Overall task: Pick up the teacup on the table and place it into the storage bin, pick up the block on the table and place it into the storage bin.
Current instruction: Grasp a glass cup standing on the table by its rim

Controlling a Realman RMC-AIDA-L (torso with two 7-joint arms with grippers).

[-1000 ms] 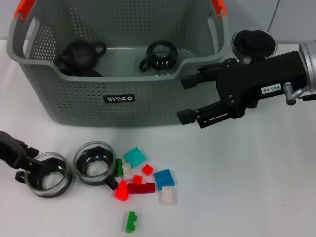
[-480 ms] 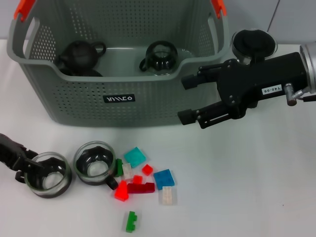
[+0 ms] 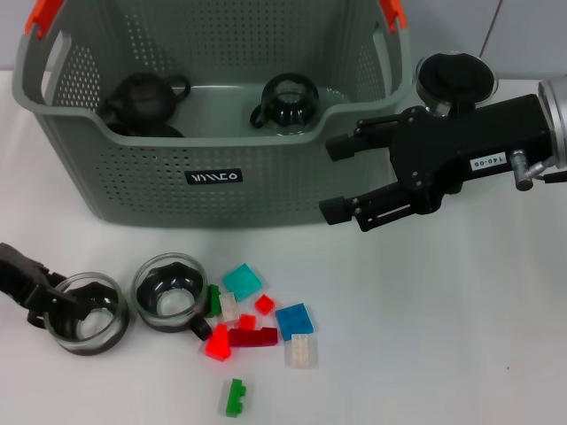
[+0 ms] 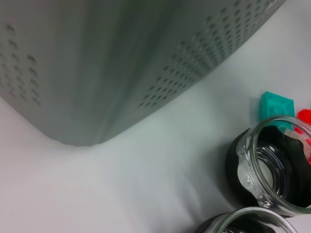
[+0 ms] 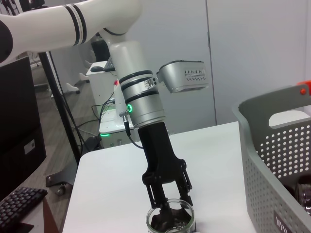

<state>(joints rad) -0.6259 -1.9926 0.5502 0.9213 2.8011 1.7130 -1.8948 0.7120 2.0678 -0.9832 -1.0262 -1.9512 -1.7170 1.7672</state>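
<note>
Two glass teacups stand left of the front of the table: one teacup (image 3: 84,312) (image 5: 170,221) and a second teacup (image 3: 170,292) (image 4: 272,165) beside it. My left gripper (image 3: 49,299) (image 5: 171,204) is down at the first cup's rim, fingers apart and straddling it. Loose blocks lie right of the cups: a teal block (image 3: 241,282) (image 4: 277,104), a blue block (image 3: 294,319), a red block (image 3: 217,343) and a green block (image 3: 235,397). The storage bin (image 3: 213,177) (image 5: 272,160) stands behind. My right gripper (image 3: 335,177) hangs open by the bin's right front corner, holding nothing.
Inside the bin are a dark teapot (image 3: 142,99) and a glass teacup (image 3: 288,102). A round black-rimmed object (image 3: 456,80) sits behind my right arm. White tabletop (image 3: 443,336) stretches right of the blocks.
My left gripper has come down a little onto the left teacup's rim and its fingers look closer together. The cup, the blocks and the right arm have not moved.
</note>
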